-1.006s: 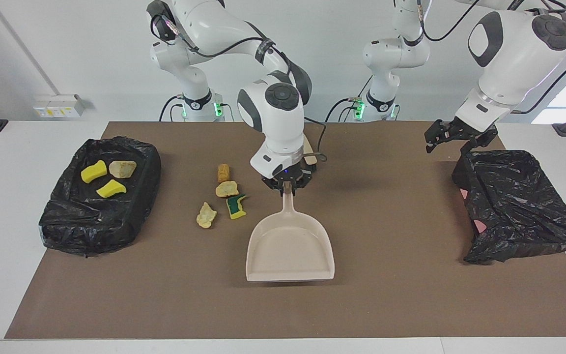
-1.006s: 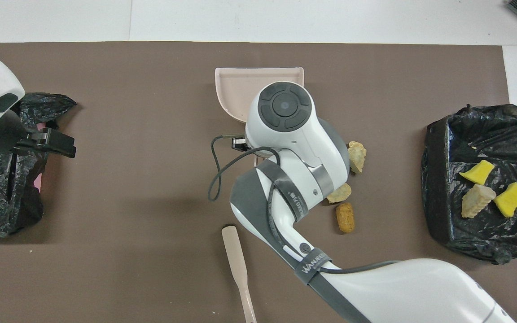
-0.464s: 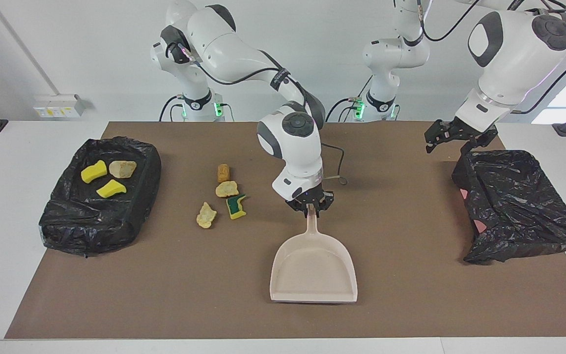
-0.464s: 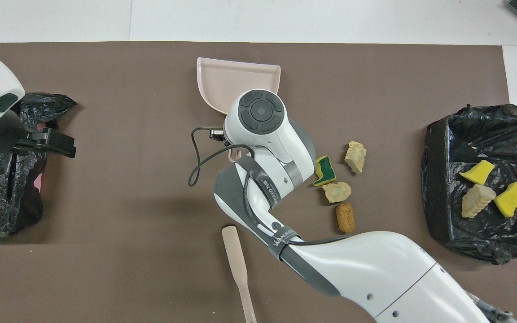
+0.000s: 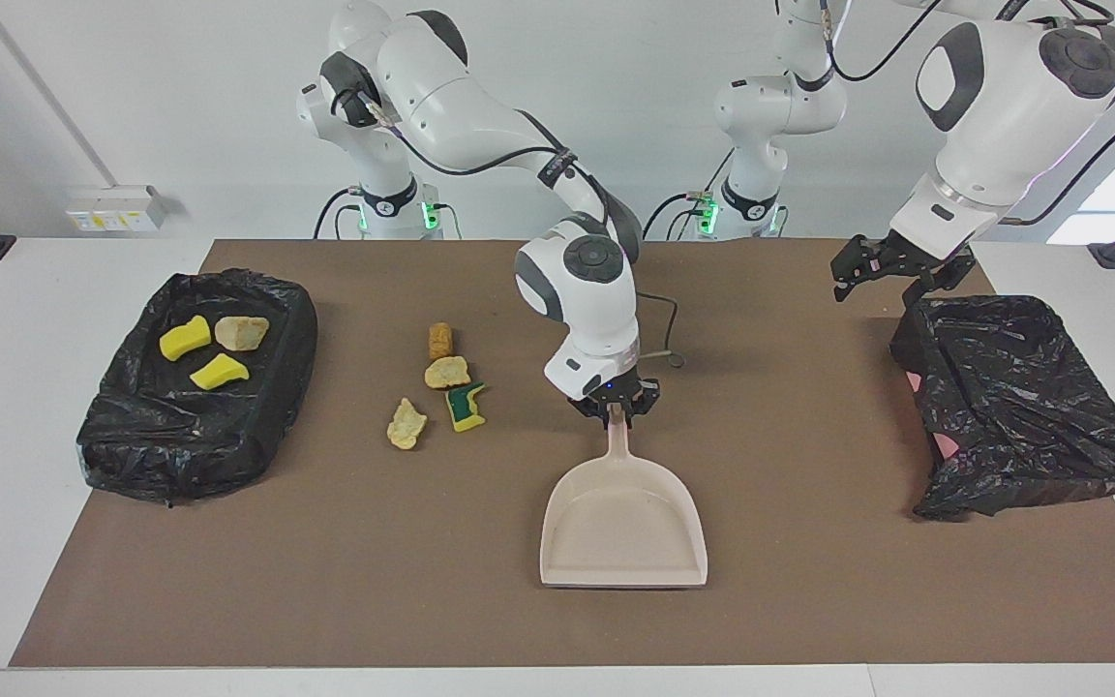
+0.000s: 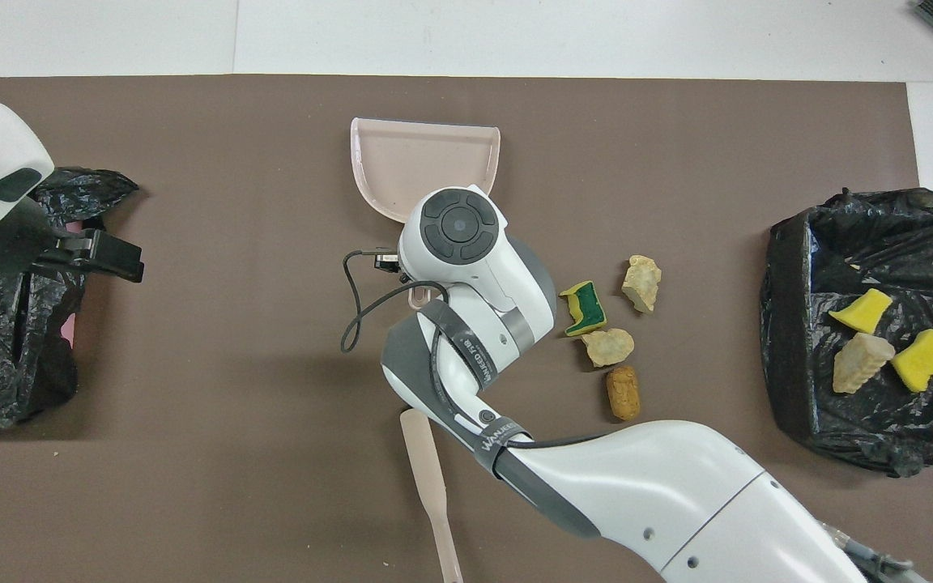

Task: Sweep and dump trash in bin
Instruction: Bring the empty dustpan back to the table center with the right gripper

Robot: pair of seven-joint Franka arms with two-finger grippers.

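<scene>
My right claw (image 5: 615,410) sits at the dustpan (image 5: 623,528) handle, grip indiscernible; left claw (image 5: 858,274) open over the bin (image 5: 1022,407); trash (image 5: 441,385) lies beside the dustpan.

Glossy white arms (image 5: 480,116) with grey joint caps, black cables, green-lit bases, black jaws.
</scene>
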